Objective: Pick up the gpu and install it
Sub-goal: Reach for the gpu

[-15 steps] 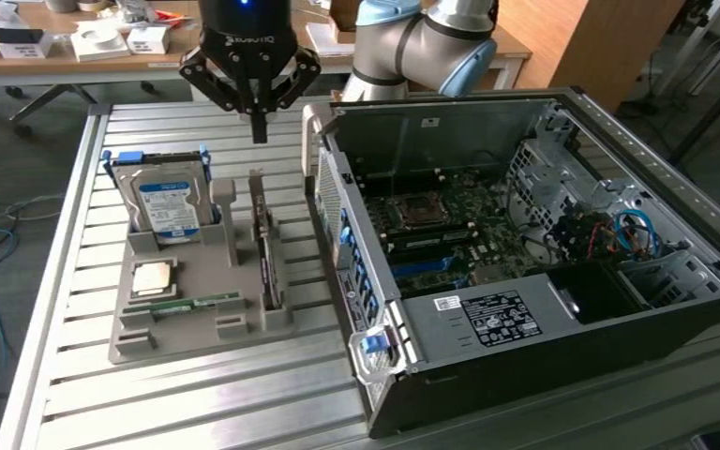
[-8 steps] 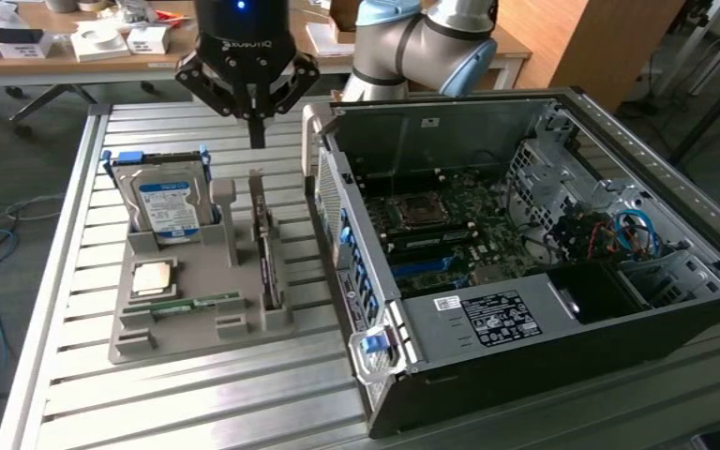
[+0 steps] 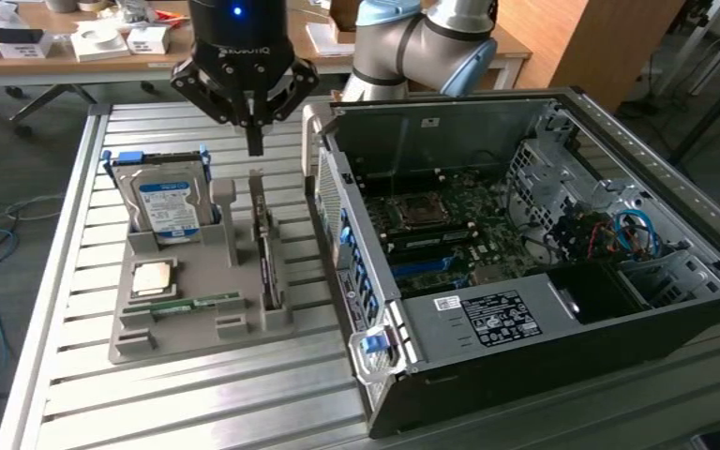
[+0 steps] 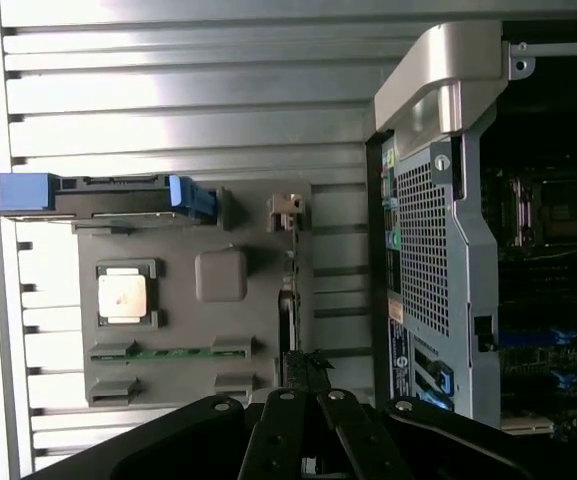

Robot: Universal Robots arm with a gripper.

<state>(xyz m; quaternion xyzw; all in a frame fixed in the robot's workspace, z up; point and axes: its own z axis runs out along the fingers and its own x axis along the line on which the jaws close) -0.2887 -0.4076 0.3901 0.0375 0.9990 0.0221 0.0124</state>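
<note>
Hovering closed pincer (image 3: pixel 255 148) above gpu (image 3: pixel 265 253) standing edgewise in gray holder (image 3: pixel 185 333).

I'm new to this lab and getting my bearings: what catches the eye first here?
The open computer case dominates the exterior view's right, motherboard exposed. Beside it the black gripper, fingers shut, hangs just above the gpu, which stands on edge in a grey holder.

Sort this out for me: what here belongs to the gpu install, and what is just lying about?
Job: gpu, on edge in the grey holder; computer case, open; hand, shut, above the gpu.
Lying about: hard drive; CPU; RAM stick, all in the same holder.
</note>
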